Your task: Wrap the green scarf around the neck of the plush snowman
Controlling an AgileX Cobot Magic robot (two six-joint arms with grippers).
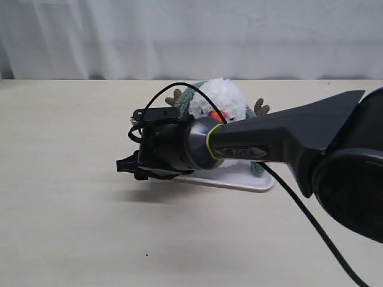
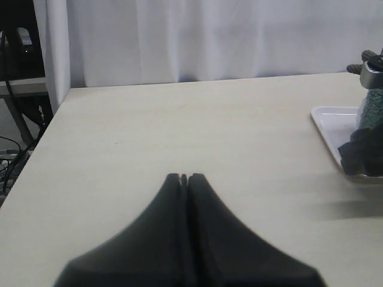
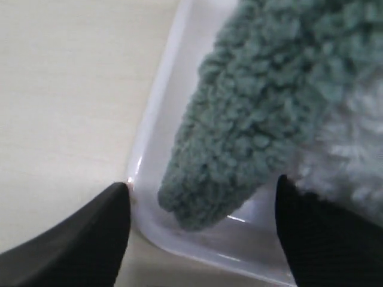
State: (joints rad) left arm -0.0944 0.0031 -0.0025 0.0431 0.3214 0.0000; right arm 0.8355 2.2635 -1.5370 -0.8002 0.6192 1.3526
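The plush snowman (image 1: 222,95) sits on a white tray (image 1: 242,180), its orange nose showing just above my right arm. The green scarf (image 1: 184,99) lies around it, and one end (image 3: 239,131) rests inside the tray's corner beside the white fluff (image 3: 353,161). My right gripper (image 3: 202,203) is open low over that corner, with the scarf end between its fingers and not pinched; in the exterior view it sits at the tray's left end (image 1: 128,167). My left gripper (image 2: 184,177) is shut on nothing above bare table, away from the tray (image 2: 328,119).
The tabletop is light wood with a white curtain behind it. My right arm and its black cable (image 1: 305,209) cross in front of the snowman and hide its body. The table's edge, with a stand and cables beyond it (image 2: 15,119), shows in the left wrist view.
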